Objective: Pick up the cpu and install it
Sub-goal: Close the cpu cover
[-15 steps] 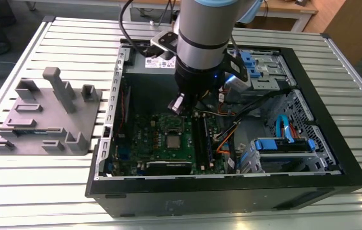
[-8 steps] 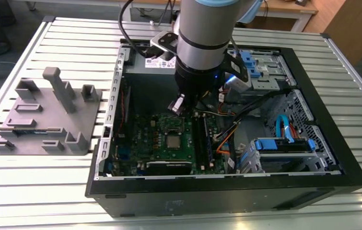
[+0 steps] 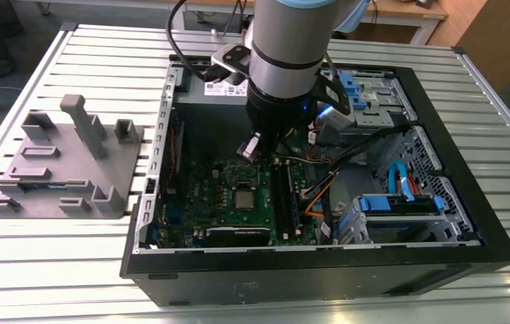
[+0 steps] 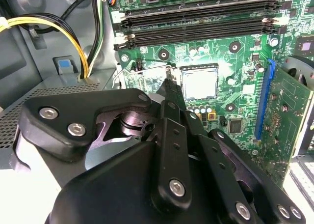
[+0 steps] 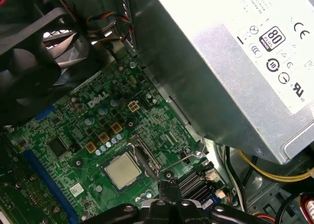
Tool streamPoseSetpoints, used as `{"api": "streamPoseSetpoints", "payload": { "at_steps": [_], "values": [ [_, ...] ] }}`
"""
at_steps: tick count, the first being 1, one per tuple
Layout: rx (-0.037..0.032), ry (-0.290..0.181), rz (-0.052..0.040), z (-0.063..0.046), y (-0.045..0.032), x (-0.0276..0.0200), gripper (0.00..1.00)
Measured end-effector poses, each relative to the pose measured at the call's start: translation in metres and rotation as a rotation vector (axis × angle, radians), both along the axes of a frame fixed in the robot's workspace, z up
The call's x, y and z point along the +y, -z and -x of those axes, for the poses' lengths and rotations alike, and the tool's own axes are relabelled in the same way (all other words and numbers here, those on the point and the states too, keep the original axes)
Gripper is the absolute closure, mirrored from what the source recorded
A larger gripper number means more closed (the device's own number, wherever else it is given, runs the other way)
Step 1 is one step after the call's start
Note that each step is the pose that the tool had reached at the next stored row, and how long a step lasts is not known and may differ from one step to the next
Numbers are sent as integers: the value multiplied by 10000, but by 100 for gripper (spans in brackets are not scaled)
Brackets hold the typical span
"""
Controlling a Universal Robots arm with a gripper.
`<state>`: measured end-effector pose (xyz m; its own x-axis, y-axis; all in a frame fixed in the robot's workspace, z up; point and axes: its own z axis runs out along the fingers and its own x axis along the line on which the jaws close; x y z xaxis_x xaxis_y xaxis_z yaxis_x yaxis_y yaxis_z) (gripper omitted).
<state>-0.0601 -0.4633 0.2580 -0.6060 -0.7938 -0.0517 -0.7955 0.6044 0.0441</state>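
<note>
The cpu [image 4: 200, 83] sits on the motherboard [image 4: 245, 62], just beside the closed, empty fingers [image 4: 169, 98].

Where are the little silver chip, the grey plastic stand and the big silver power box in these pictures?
chip [image 5: 121, 170]: first wrist view, middle of its metal top.
grey plastic stand [image 3: 82, 125]: exterior view, on its tall post.
silver power box [image 5: 211, 62]: first wrist view, on its bare side wall.
</note>
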Motion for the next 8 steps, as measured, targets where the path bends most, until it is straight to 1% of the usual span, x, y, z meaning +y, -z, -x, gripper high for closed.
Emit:
{"api": "streamPoseSetpoints", "payload": {
  "at_steps": [8],
  "values": [
    [1,-67,2,0,-17,-5,89]
  ]
}}
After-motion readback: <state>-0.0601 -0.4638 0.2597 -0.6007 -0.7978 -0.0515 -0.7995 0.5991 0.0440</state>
